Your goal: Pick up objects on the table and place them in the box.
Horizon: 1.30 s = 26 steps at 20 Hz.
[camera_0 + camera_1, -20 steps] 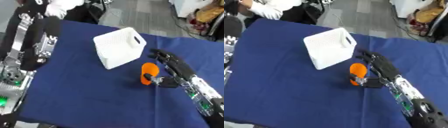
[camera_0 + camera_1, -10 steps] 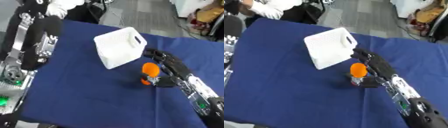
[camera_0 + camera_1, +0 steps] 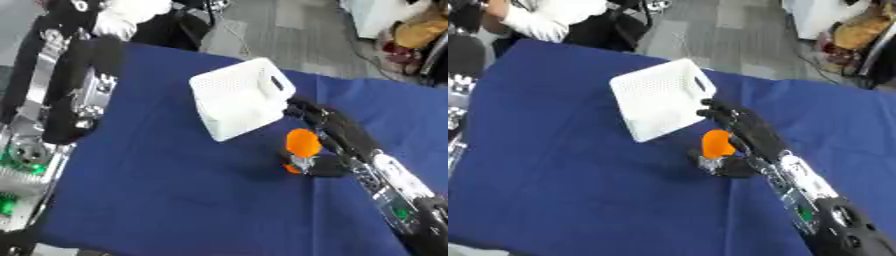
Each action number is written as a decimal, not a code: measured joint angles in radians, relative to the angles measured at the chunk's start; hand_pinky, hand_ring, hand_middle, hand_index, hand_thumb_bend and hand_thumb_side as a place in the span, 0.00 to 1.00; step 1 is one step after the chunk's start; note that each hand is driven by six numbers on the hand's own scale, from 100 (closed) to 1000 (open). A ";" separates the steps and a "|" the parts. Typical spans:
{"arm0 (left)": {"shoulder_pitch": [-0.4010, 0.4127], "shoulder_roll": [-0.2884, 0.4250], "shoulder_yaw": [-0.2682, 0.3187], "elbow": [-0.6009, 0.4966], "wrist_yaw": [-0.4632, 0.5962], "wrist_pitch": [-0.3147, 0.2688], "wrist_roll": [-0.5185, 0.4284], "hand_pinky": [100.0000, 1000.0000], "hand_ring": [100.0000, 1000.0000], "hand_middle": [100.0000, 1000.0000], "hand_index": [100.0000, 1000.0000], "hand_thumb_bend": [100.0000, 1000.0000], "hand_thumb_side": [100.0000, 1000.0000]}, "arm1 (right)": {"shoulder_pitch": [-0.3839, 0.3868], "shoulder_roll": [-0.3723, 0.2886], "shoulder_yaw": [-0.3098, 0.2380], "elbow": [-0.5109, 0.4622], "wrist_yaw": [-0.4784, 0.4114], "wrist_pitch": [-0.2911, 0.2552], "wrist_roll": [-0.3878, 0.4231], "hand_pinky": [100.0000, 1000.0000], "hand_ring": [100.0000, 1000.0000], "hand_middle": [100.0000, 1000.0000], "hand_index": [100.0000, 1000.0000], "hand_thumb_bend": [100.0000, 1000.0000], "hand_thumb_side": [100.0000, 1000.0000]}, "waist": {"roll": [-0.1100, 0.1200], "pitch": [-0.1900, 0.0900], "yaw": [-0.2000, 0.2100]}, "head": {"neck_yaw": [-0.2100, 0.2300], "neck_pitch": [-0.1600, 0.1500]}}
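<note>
**Orange object in hand, box just beside it**

A blue-covered table [image 3: 157,190] fills most of the view, and the robot's left arm [image 3: 70,100] stands tall along its left edge; the left hand itself shows in the left-eye view, raised high above the table. Near the middle sits the white box [image 3: 234,100], a perforated basket with a handle slot in its right wall, lying askew so that its opening faces up and slightly toward the far right.

The right hand [image 3: 741,131] comes in from the lower right, its dark fingers curled around the orange object [image 3: 716,142], thumb below and fingers over the far side. The object is rounded and bright, with something small and pale at its lower end (too indistinct to name), and it hovers or rests just beside the box's near right corner; whether it has cleared the cloth cannot be told.

The step in hand looks like the carry to the box. To do it well, the hand should rise enough for the object to pass over the near wall, travel toward the far left until it is above the opening, not the rim, and only then spread its fingers, since a light basket may shift if the wrist brushes it
</note>
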 measured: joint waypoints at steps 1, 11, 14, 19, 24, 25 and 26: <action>-0.002 -0.002 0.000 0.000 0.000 0.000 0.000 1.00 0.87 0.97 0.88 0.05 0.80 | -0.003 0.001 0.000 0.005 0.001 -0.002 -0.002 0.79 0.82 0.92 0.89 0.48 1.00 | 0.000 0.003 0.001 | 0.000 -0.001; -0.020 -0.017 0.000 0.000 0.008 -0.001 -0.001 1.00 0.87 0.97 0.88 0.06 0.80 | -0.009 0.012 -0.001 0.072 0.029 -0.019 -0.018 0.78 0.81 0.92 0.89 0.47 1.00 | 0.001 0.015 0.012 | 0.000 -0.010; -0.020 -0.018 0.000 0.000 0.009 -0.002 -0.002 1.00 0.87 0.97 0.88 0.06 0.80 | -0.004 0.012 -0.001 0.088 0.037 -0.021 -0.027 0.78 0.81 0.92 0.89 0.47 1.00 | 0.002 0.019 0.012 | 0.000 -0.010; -0.020 -0.018 0.000 0.000 0.009 -0.003 -0.003 1.00 0.87 0.97 0.88 0.05 0.80 | 0.004 0.012 -0.008 0.112 0.048 -0.024 -0.039 0.79 0.81 0.91 0.89 0.47 1.00 | 0.003 0.020 0.012 | 0.000 -0.010; -0.020 -0.018 0.000 0.000 0.009 -0.004 -0.004 1.00 0.87 0.97 0.88 0.05 0.80 | 0.004 0.008 -0.014 0.120 0.054 -0.023 -0.048 0.78 0.81 0.91 0.88 0.47 1.00 | 0.003 0.020 0.012 | 0.000 -0.010; -0.020 -0.018 0.000 0.000 0.009 -0.004 -0.004 1.00 0.87 0.97 0.88 0.05 0.80 | 0.004 0.007 -0.015 0.122 0.054 -0.022 -0.049 0.79 0.81 0.91 0.88 0.47 1.00 | 0.003 0.020 0.012 | 0.000 -0.010; -0.020 -0.018 0.000 0.000 0.009 -0.004 -0.004 1.00 0.87 0.97 0.88 0.05 0.80 | 0.004 0.007 -0.017 0.124 0.054 -0.021 -0.050 0.79 0.81 0.91 0.88 0.47 1.00 | 0.003 0.020 0.012 | 0.000 -0.010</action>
